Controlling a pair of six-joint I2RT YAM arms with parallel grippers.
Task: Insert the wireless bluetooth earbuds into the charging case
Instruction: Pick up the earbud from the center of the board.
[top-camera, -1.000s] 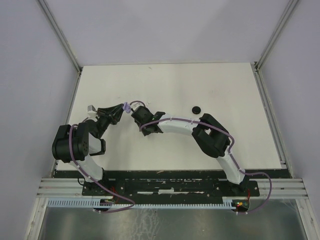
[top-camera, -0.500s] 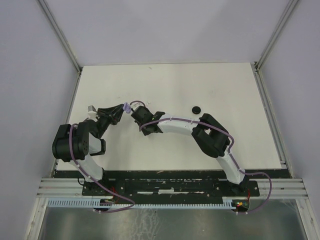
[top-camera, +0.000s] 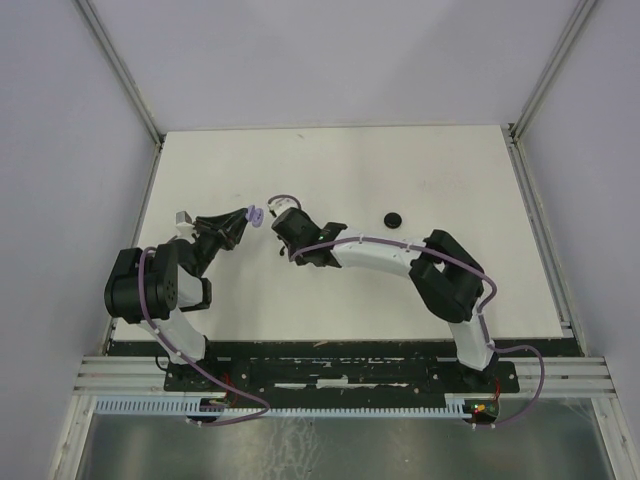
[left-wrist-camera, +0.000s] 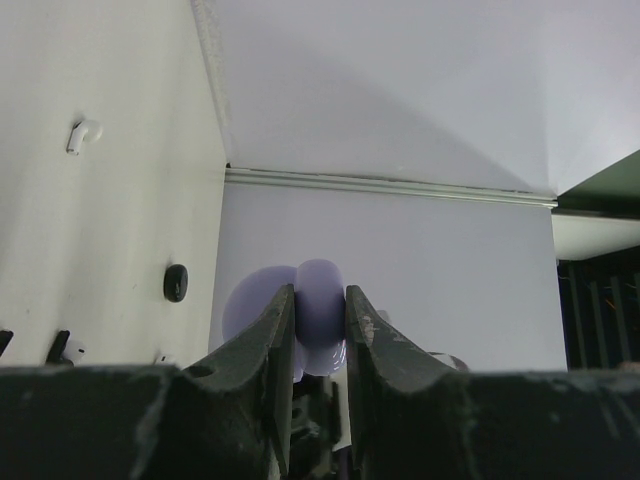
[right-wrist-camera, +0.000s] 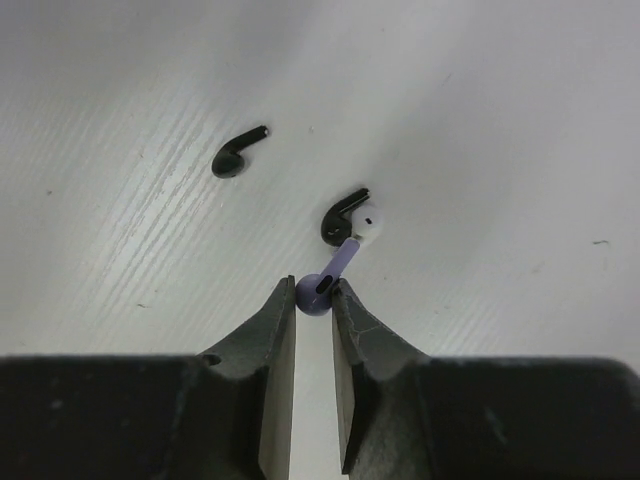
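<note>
Charging case, round lilac plastic (left-wrist-camera: 320, 320), is clamped in the left gripper (left-wrist-camera: 318, 292) over the table's (top-camera: 450, 180) left half. Right gripper (right-wrist-camera: 313, 290) pinches the lilac stemmed earbud (right-wrist-camera: 338, 264) lifted a little above the table just right of it. A black earbud (right-wrist-camera: 340, 215) and a white earbud (right-wrist-camera: 368, 224) lie on the table below it.

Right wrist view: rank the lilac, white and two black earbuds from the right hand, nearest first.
1. Lilac earbud, inside the right hand.
2. White earbud and neighbouring black earbud, ahead: too close to call.
3. Lone black earbud, upper left.
</note>
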